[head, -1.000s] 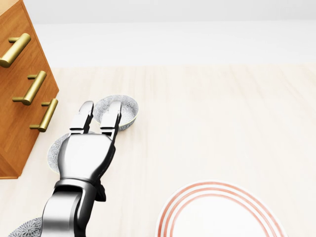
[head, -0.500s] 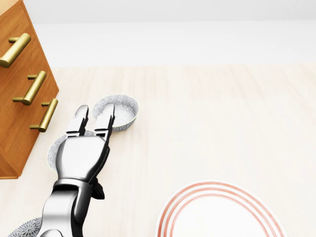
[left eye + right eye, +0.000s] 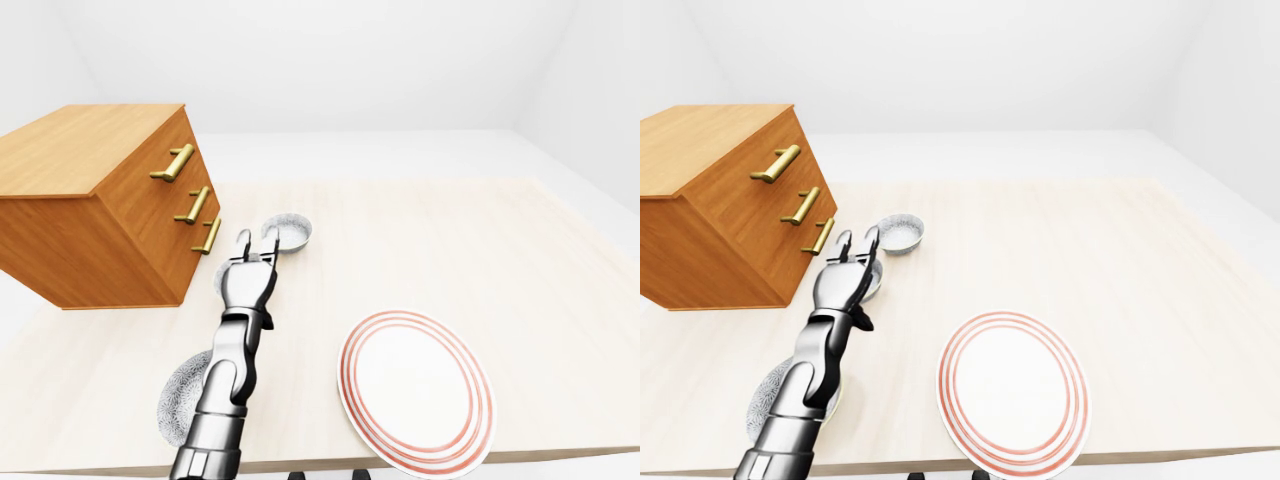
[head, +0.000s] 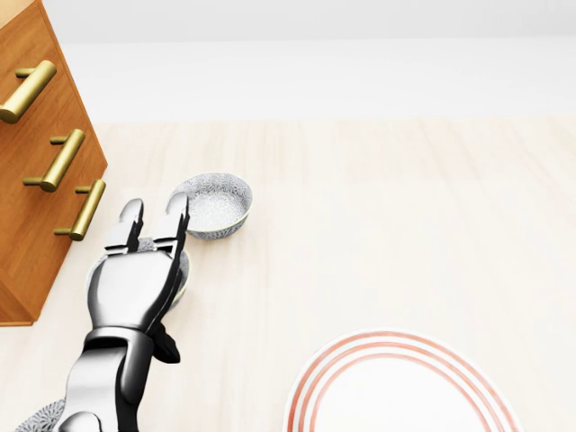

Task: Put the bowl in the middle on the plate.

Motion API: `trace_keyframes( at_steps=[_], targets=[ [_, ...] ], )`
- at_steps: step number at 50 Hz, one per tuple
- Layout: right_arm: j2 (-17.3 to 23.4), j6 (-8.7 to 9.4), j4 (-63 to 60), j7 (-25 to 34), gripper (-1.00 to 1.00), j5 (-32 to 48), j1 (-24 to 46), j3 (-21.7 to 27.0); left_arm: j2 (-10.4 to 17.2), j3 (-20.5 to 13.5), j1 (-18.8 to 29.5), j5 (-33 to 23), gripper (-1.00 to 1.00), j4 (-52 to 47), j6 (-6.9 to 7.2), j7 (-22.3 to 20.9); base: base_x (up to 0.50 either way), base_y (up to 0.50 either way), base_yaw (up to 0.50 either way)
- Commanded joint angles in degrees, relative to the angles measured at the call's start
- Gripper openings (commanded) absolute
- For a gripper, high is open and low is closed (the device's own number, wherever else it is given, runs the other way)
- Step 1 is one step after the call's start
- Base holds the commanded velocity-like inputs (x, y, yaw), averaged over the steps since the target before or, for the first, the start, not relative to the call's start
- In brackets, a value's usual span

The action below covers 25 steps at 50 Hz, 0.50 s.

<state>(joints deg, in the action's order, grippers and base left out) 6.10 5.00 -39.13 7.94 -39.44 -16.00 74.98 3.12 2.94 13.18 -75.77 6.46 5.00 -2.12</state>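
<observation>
The left robot hand (image 4: pixel 142 265) is hovering over the middle bowl (image 3: pixel 876 279) with its fingers (image 4: pixel 179 216) spread open, gripping nothing. Two of them are pointing toward the top of the head view, and the thumb is sticking out below the palm. Whether the palm is touching the bowl's rim, I cannot tell, since the hand is covering most of it.

The middle bowl is sitting on the light wooden table (image 3: pixel 450 250), second in a row of three patterned grey bowls running along the left of the views. The far bowl (image 4: pixel 216 205) is lying just past the fingertips, and the near bowl (image 3: pixel 180 402) is resting by the table's bottom edge, partly behind the forearm.

The plate (image 3: pixel 415 390) (white, with red rings round its rim) is lying bare toward the lower right, well apart from the middle bowl. A wooden chest of drawers (image 3: pixel 100 190) with three brass handles (image 3: pixel 192 205) is standing at the left, near the bowls.
</observation>
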Motion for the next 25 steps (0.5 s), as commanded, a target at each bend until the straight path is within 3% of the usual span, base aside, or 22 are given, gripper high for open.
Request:
trace_keyframes(
  at_steps=[1, 25],
  targets=[
    [0.0, 0.00, -0.1, 0.0, 1.00, 0.0, -0.1, 0.1, 1.0, -0.4, 0.5, 1.2, 1.00, 1.6, 0.00, 1.1, 0.00, 0.00, 0.00],
    [-0.1, 0.00, 0.1, 0.1, 1.00, 0.3, 0.1, -0.2, 2.7, -1.1, 5.7, 7.2, 1.00, 16.7, 0.00, 7.8, 0.00, 0.00, 0.00]
  ],
)
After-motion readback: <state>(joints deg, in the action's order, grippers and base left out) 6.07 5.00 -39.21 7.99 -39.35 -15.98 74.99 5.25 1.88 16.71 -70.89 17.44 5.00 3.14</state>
